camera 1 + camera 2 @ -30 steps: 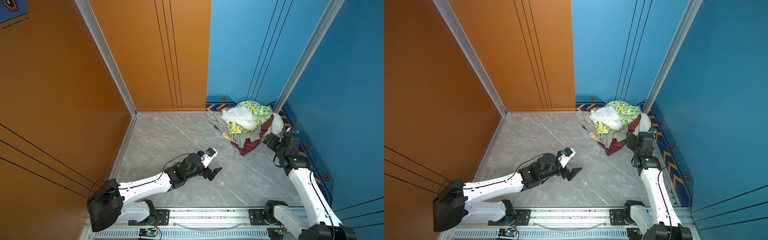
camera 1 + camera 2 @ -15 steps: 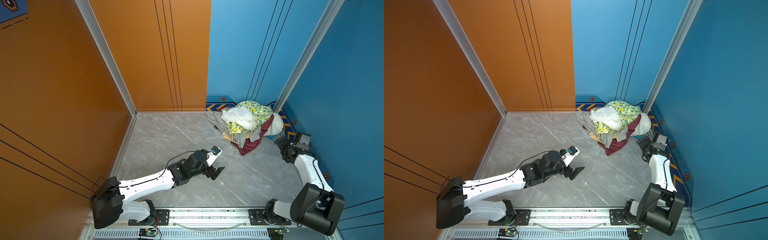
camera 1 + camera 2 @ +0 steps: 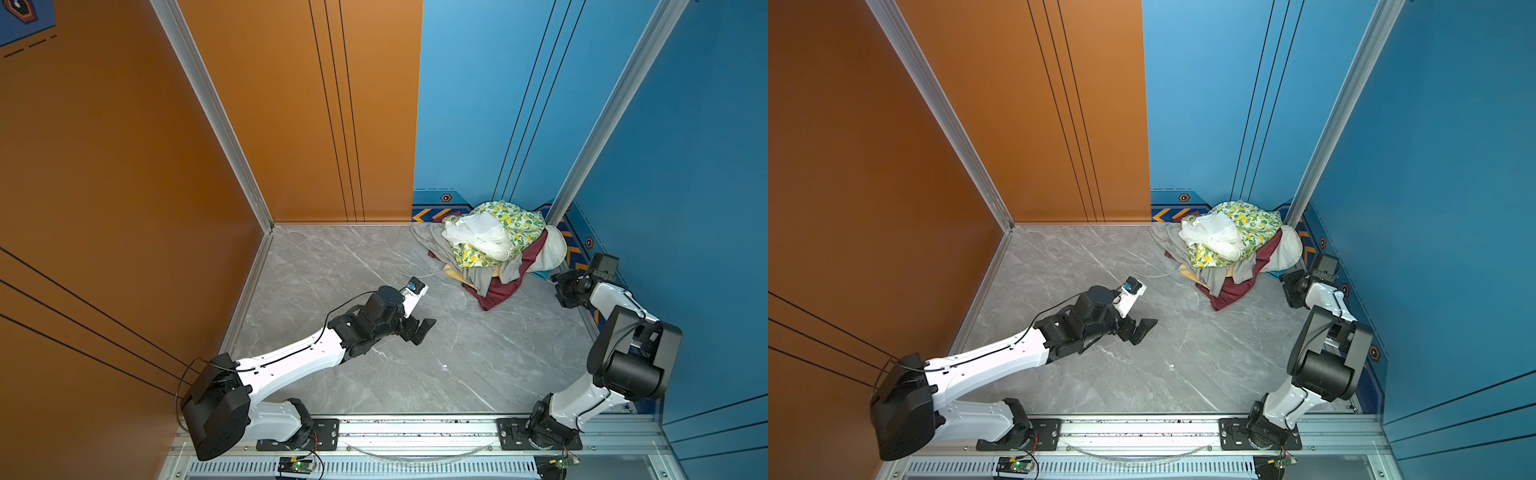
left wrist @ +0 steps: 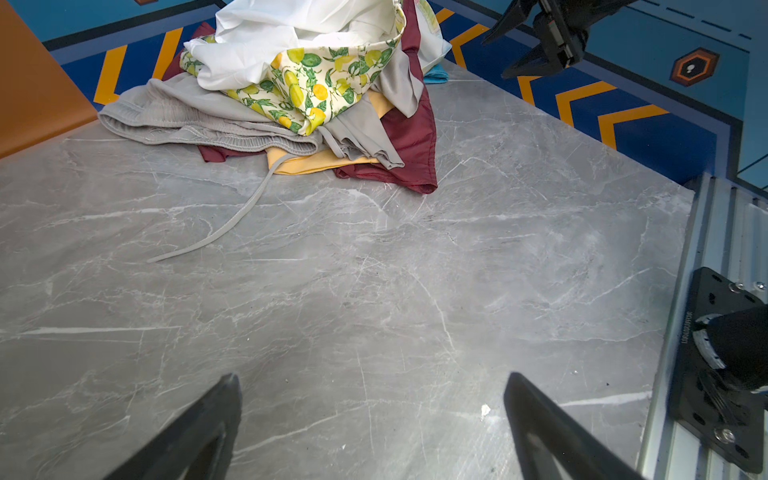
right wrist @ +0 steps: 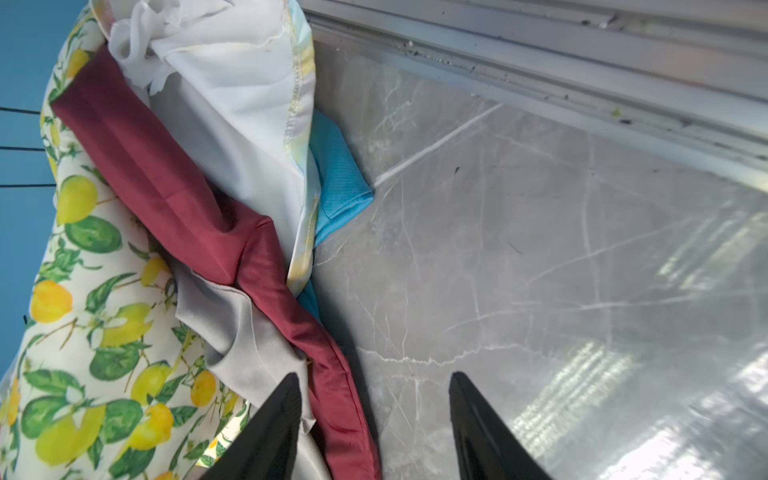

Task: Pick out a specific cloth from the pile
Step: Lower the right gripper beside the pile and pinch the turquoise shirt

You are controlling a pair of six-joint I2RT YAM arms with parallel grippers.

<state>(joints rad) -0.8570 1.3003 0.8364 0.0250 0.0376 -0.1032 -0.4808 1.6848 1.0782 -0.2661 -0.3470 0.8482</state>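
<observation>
Your left arm reaches low and forward from its base beside the orange wall (image 3: 124,174), forearm nearly level over the grey marbled floor (image 3: 457,365). The left gripper (image 3: 417,328) hangs low over that floor, jaws spread wide with nothing between them. Ahead of it you have a broad bare stretch of floor. Only a thin grey cord (image 4: 216,232) trails out from the pile (image 3: 490,249) toward that arm. The pile sits in the far right corner, with lemon-print fabric (image 3: 517,220) and a white piece (image 3: 478,237) on top. Below are grey and yellow layers, and a maroon garment (image 3: 498,291) whose hem reaches farthest onto the open floor. The cloth (image 5: 336,178) shows only as a sky-blue corner poking from under pale fabric at the pile's right edge, lying flat on the floor. Your right arm is folded sharply, elbow raised near the blue side wall (image 3: 698,187), wrist dropped low. The right gripper (image 5: 374,378) points at the pile's right edge, jaws partly apart and pinching nothing. One finger is just beside the maroon hem, near the cloth but apart from it. On that side only a narrow strip of floor separates the gripper from the aluminium rail (image 5: 540,62) at the wall's foot
</observation>
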